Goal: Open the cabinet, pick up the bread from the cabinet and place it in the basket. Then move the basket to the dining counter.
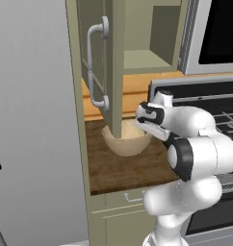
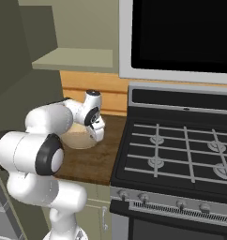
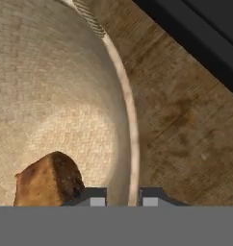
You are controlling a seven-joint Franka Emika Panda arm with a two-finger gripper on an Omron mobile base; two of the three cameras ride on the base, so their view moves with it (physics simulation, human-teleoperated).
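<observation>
The cabinet (image 1: pixel 116 57) door stands open, its silver handle (image 1: pixel 97 62) facing left. The pale woven basket (image 1: pixel 128 141) (image 2: pixel 80 136) sits on the narrow dark wood worktop (image 1: pixel 123 168) below the cabinet. The brown bread (image 3: pixel 48 180) lies inside the basket (image 3: pixel 56 96). My gripper (image 1: pixel 145 129) (image 2: pixel 97 132) reaches down at the basket's right side. In the hand view my gripper (image 3: pixel 124 201) straddles the basket's rim (image 3: pixel 133 144), one fingertip inside and one outside, still open around it. The dining counter is out of view.
A black stove (image 2: pixel 181 150) with grates adjoins the worktop on the right, with a microwave (image 2: pixel 181 33) above it. The open door hangs over the basket's left part. A grey wall (image 1: pixel 32 120) runs on the left. A drawer pull (image 1: pixel 133 197) sits below the worktop.
</observation>
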